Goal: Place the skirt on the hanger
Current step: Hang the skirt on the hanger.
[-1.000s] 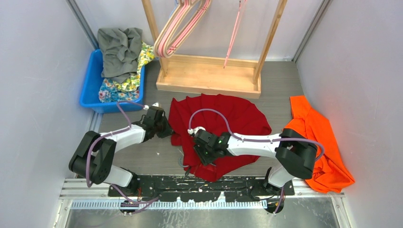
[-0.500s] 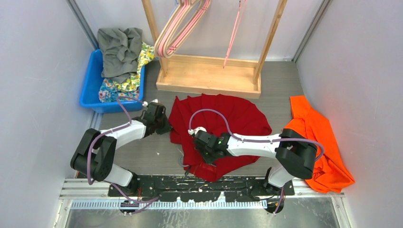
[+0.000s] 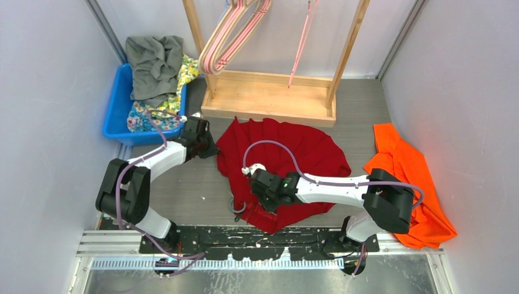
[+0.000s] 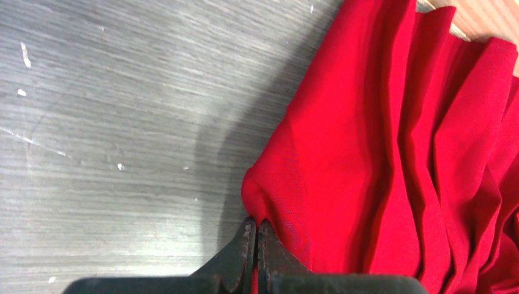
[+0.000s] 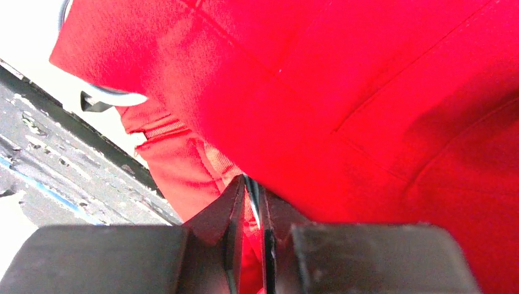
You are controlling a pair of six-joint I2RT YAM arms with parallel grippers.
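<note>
At far left, a blue bin with other clothes, apart from the work. Next to it, the left gripper, closed tight on a fold at the left edge of the red skirt; probably pinched there to pull the cloth flat and keep it spread. In the middle, the skirt itself, fanned out in pleats just before the wooden rack, with pink hangers up on the rack, not yet in use. Lower down, the right gripper, clamped on the near part of the skirt close to the waistband seam, likely to lift this end. Beside it, a metal hook, maybe of a hanger; hard to tell. At far right, an orange garment, not touched by either arm.
</note>
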